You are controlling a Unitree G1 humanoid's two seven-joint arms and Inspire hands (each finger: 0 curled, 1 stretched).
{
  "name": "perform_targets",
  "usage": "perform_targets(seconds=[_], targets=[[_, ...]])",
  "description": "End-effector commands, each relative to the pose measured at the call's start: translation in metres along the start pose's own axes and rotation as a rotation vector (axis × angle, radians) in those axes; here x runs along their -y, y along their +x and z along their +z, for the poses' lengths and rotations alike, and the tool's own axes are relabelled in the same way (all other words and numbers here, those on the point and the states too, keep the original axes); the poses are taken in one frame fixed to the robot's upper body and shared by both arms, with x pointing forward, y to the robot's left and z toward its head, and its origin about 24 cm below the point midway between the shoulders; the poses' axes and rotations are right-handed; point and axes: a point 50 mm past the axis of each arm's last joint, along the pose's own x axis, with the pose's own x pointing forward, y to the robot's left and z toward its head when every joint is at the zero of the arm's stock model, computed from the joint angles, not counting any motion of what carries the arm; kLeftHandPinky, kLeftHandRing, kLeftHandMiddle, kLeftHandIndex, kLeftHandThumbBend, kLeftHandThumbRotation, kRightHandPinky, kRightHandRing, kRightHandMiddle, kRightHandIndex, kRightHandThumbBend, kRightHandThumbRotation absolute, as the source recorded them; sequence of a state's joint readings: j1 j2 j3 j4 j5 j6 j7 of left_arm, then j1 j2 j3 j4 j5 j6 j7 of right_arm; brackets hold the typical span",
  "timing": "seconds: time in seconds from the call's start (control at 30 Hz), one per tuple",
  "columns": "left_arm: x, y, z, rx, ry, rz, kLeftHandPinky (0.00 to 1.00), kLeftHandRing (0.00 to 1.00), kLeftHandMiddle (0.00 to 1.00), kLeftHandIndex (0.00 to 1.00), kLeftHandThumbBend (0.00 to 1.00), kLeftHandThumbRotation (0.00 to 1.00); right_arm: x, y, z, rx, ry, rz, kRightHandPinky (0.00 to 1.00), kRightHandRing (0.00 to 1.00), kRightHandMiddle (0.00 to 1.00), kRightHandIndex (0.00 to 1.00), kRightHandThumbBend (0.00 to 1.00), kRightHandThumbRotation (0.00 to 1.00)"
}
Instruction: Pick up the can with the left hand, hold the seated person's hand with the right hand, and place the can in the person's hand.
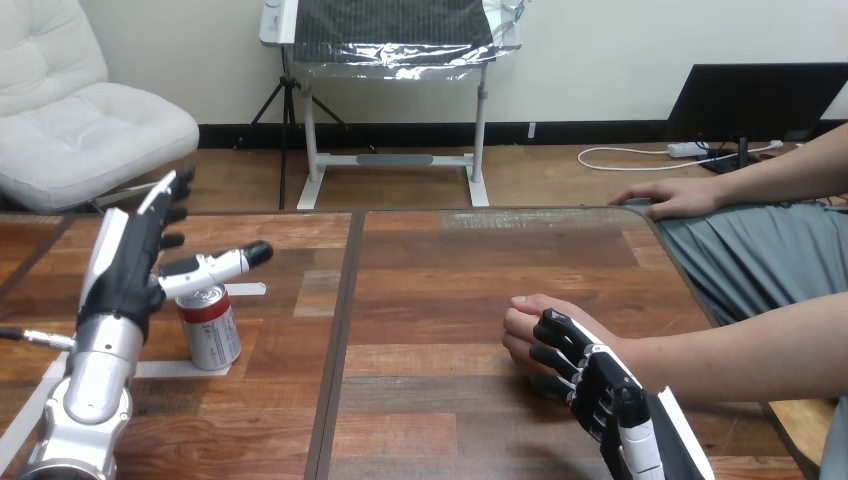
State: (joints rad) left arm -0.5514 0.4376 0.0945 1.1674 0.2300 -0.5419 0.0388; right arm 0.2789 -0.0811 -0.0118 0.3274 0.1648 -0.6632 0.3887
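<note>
A red and silver can [210, 326] stands upright on the wooden table [450, 280] at the left. My left hand [135, 262] hovers just left of and above it, open, fingers straight and the thumb reaching out over the can's top, not closed on it. The person's hand [535, 325] rests on the table at the centre right, its forearm running off to the right. My right hand [590, 380] lies over the wrist of that hand with fingers curled on it.
The person's other hand [672, 200] rests at the table's far right corner. A dark seam [340, 330] splits the tabletop into two boards. Strips of white tape [160, 368] lie on the table around the can.
</note>
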Motion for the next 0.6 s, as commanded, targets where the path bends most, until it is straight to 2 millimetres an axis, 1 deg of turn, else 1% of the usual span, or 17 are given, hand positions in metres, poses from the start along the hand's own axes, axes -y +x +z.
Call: perform_targets(seconds=[0.0, 0.2, 0.57], targets=[[-0.0133, 0.0171, 0.0241, 0.058, 0.047, 0.022, 0.84, 0.90, 0.92, 0.92, 0.94, 0.32, 0.0004, 0.0190, 0.0136, 0.106, -0.013, 0.003, 0.84, 0.88, 0.90, 0.89, 0.95, 1.00], [-0.0117, 0.0169, 0.0223, 0.046, 0.066, 0.000, 0.84, 0.91, 0.93, 0.93, 0.90, 0.31, 0.0002, 0.0189, 0.0134, 0.110, -0.017, 0.003, 0.84, 0.88, 0.90, 0.89, 0.95, 1.00], [-0.0102, 0.0161, 0.0174, 0.008, 0.102, -0.023, 0.82, 0.90, 0.93, 0.93, 0.89, 0.37, 0.0008, 0.0174, 0.0129, 0.105, -0.017, -0.005, 0.84, 0.88, 0.90, 0.89, 0.96, 1.00]])
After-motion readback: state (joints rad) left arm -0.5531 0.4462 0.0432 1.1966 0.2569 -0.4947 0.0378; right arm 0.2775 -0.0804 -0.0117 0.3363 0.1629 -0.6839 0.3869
